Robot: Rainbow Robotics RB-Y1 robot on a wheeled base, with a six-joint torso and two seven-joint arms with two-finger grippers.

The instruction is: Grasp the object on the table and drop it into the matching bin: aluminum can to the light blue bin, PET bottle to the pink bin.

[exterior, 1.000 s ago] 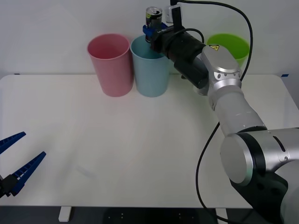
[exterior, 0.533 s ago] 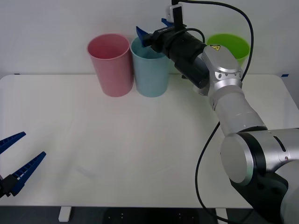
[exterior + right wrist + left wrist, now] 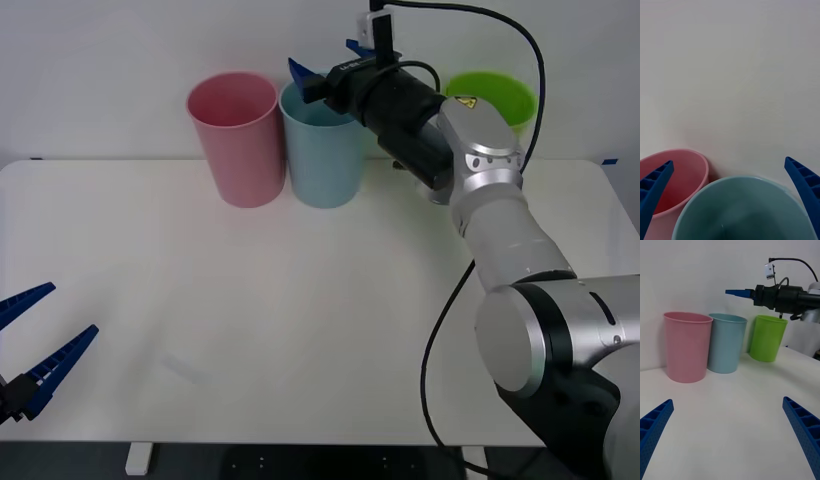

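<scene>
Hovering our right gripper (image 3: 322,68) with fingers spread, empty, over the light blue bin (image 3: 322,150); light, dentable can unseen.

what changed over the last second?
The right gripper, above the tall light blue plastic bin, opened and let go of the small silver drink can, now gone from sight. The pink plastic bin, lime green bin and left gripper stayed put.

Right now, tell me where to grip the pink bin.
Pinch the rim of the pink bin from above, one finger inside, on the side away from the light blue bin: it stands upright, open-topped, and looks too wide to span.
</scene>
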